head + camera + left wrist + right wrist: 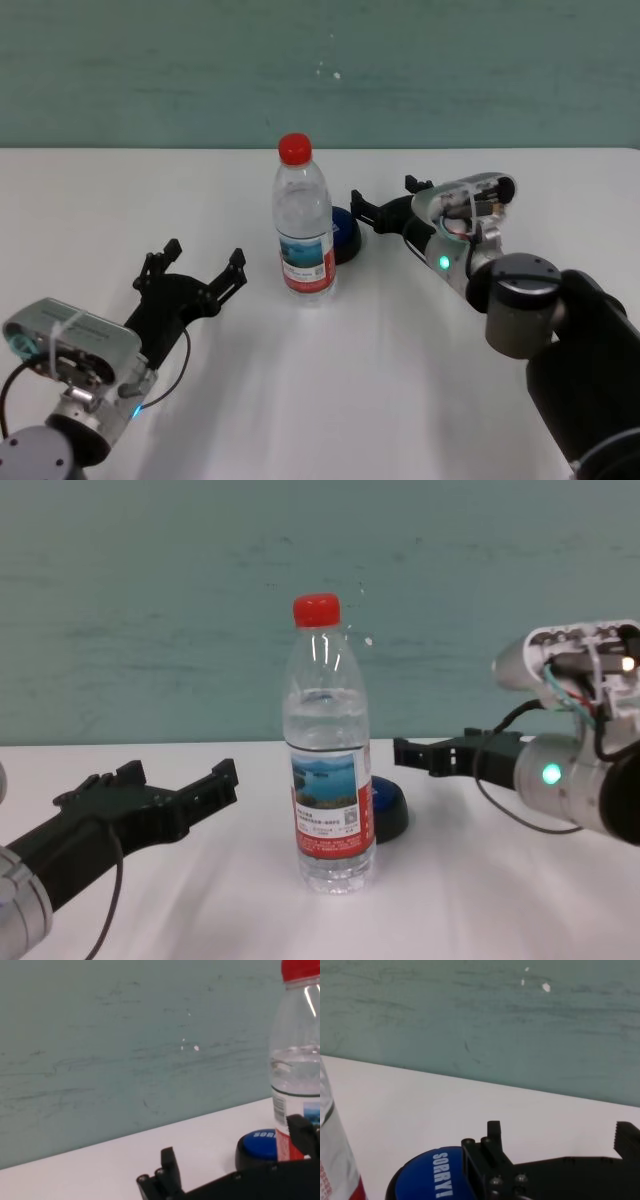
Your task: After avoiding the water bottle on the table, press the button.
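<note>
While the bottle stands upright mid-table:
Bottle (pixel 303 220): just in front of the button (pixel 345 236).
Right gripper (pixel 384 202): jaws spread, beside the button.
Left gripper (pixel 204 265): jaws spread, parked near left.

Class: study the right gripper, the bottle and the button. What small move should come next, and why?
Probably ease the right gripper a little further toward the button and lower it onto the blue top. The open gripper is already behind the water bottle, beside the button, so that path keeps clear of it. The left gripper waits near the table front.
</note>
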{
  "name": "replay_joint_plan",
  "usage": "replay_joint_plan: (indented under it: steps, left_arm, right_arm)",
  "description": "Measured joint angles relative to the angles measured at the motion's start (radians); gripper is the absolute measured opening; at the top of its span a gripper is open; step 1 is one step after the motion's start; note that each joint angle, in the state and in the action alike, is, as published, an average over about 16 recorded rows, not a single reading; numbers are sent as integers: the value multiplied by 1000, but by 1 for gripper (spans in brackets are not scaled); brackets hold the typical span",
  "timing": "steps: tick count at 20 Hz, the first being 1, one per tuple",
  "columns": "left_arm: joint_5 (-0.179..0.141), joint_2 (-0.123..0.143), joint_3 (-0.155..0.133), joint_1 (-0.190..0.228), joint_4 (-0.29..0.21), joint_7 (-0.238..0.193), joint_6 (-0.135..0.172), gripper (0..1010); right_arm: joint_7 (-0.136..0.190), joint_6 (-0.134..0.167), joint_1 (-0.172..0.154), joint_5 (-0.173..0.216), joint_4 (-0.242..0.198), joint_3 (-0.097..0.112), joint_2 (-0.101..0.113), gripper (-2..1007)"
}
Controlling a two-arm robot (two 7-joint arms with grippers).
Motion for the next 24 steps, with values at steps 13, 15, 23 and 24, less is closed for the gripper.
replay_joint_plan:
  steps: [13,15,23,24]
  left_arm:
    - [0,0,0,0,0,0,0,1010]
    - [0,0,0,0,0,0,0,1010]
    - [0,0,0,0,0,0,0,1010]
    - [0,0,0,0,0,0,0,1010]
  right_arm:
    - [-13,26,-112,27,-193,11,47,1004]
    - [-17,27,-130,29,-218,11,52,1004]
    - [-37,16,-211,30,-316,12,62,1004]
    - [-40,13,-221,30,-329,13,63,1004]
